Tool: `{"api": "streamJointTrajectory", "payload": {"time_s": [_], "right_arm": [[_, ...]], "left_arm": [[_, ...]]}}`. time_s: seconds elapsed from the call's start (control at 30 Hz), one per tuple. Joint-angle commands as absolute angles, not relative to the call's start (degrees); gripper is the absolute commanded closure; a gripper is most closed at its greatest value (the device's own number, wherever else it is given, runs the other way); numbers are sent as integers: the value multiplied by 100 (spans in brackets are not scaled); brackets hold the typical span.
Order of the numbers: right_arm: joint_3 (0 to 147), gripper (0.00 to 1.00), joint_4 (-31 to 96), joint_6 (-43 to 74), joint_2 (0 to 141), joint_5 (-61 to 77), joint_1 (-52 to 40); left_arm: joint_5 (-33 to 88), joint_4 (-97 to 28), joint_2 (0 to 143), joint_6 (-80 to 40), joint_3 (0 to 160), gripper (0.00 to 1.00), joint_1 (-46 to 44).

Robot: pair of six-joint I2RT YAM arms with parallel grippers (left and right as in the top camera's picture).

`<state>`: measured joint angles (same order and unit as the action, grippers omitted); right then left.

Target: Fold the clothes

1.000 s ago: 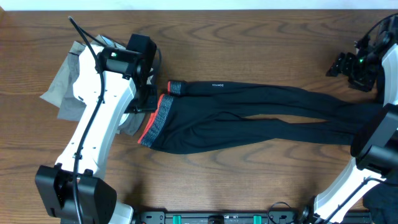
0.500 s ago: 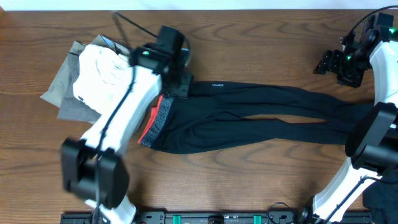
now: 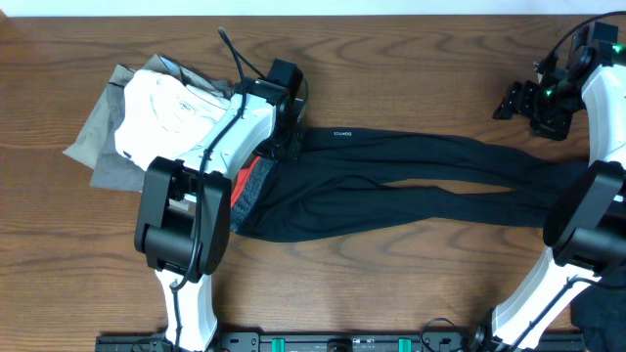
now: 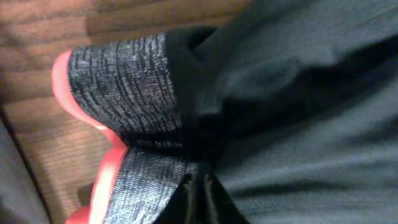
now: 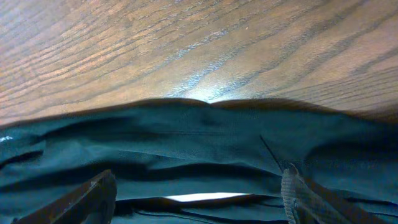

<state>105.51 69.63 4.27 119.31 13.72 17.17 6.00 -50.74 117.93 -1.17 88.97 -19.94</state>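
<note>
Where the leggings lie: the black leggings [image 3: 411, 171] are spread full length on the worktop [image 3: 391, 59], with the legs stretched away from the grey, coral-edged waistband [image 3: 246, 186].
Left fingers: the left fingers [image 4: 186, 202] are pressed shut at one corner of the waistband, where the grey band meets the black cloth. Whether a layer is pinched between them cannot be told.
Right fingers: the right fingers [image 5: 102, 196] are held wide apart with nothing between them, at the leg end and well apart from the waistband. Dark cloth is seen just below them.
Risk, slip: if only a thin fold is caught, or none, the corner is likely to be lost once it is lifted.
Risk, bunching: the waistband is seen creased at that corner, so a pull from there could twist the band rather than give a clean fold.
Risk, skew: with the leg end not gripped, the legs may be trailed unevenly across the worktop.
Around: a white piece [image 3: 161, 103] is stacked on a grey piece [image 3: 93, 147] just beyond the waistband, on the side away from the legs.
In the way: the left arm [image 3: 220, 147] is laid across the waistband and hides part of it from overhead. The stack is near enough to be nudged if the band is swung that way.
</note>
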Motion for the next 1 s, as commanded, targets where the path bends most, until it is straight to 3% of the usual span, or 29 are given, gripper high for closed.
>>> {"api": "streamJointTrajectory", "payload": {"time_s": [0.0, 0.2, 0.23, 0.27, 0.37, 0.57, 0.67, 0.77, 0.97], "right_arm": [[10490, 17, 6978, 355, 11917, 1435, 1691], [10488, 17, 6989, 357, 11917, 1435, 1691], [10488, 17, 6991, 355, 11917, 1435, 1691], [10488, 17, 6993, 357, 11917, 1435, 1691], [10488, 17, 7000, 355, 11917, 1435, 1691], [10488, 17, 7037, 355, 11917, 1435, 1691], [10488, 16, 7013, 357, 11917, 1437, 1691], [10488, 17, 7043, 357, 11917, 1439, 1688], [10486, 17, 7166, 355, 11917, 1437, 1686]], "left_arm": [[528, -5083, 11622, -91, 9085, 94, -1968], [530, -4947, 11288, -91, 9627, 94, -1968], [528, -4960, 11288, -91, 9662, 87, -1968], [493, -4960, 11308, -91, 9653, 73, -1968], [239, -4967, 11441, -93, 9581, 61, -1966], [-1, -5297, 11651, -366, 9572, 60, -1890], [-239, -5015, 11662, -325, 9572, 48, -1826], [-226, -4801, 11841, -217, 9572, 44, -1723], [-145, -4759, 12436, -209, 9572, 46, -1643]]}}
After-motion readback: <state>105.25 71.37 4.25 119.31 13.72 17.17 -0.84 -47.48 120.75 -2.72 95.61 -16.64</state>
